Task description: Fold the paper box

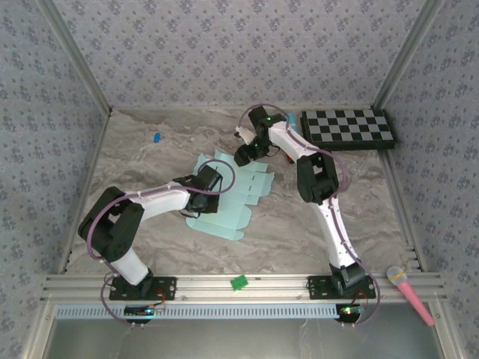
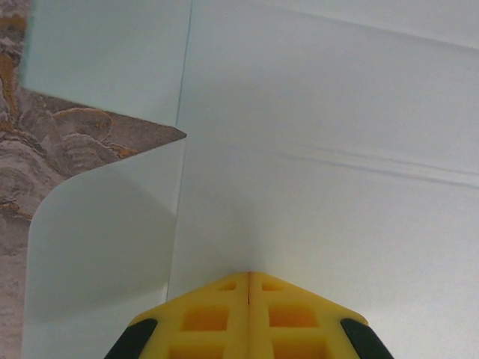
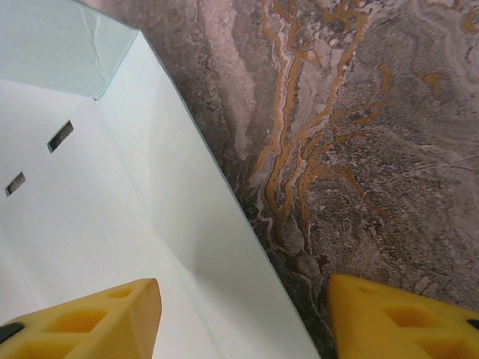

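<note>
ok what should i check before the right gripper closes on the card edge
1. Paper box lies as an unfolded sheet on the table: ok.
2. Left gripper shut, tips over the sheet: ok.
3. Left gripper actually pressing the sheet down: cannot tell.
4. Right gripper open: ok.
5. Sheet edge runs between its fingers, one over card, one over table: ok.

Seen from above, the left arm's wrist hides the middle of the paper box [image 1: 224, 217]. In both wrist views the sheet runs off the frame, and the left claw [image 2: 248, 278] and right claw [image 3: 243, 283] are cut off at the bottom. A blue speck [image 1: 156, 137] on the bench [image 1: 150, 172] is too small to name.
</note>
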### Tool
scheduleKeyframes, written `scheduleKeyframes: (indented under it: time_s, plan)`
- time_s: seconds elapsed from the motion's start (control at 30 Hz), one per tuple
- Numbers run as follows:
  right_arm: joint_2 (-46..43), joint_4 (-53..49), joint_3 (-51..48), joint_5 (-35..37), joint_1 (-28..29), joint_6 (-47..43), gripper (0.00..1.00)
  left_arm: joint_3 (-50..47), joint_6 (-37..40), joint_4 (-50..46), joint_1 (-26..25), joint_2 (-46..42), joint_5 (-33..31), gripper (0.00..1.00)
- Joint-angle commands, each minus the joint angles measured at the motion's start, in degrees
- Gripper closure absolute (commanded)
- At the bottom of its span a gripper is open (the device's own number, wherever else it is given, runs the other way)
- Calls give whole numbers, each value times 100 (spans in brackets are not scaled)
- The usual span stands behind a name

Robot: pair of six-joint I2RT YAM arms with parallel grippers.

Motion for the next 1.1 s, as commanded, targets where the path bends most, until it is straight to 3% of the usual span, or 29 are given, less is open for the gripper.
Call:
scheduleKeyframes:
  time_s: [0.0, 0.3, 0.87, 1.07]
  plan:
    - [150, -520, 191, -248, 12, -262, 40, -75, 31, -439, -19, 165, -169, 100]
    - [-178, -632, 158, -524, 12, -627, 51, -58, 24, -452, -23, 166, -207, 100]
    - [-620, -683, 105, -4, 81, -1002, 82, -14, 23, -479, -28, 130, -249, 100]
    - [-1034, -229, -494, 251, 113, -1519, 91, -147, -51, -307, -33, -213, -209, 100]
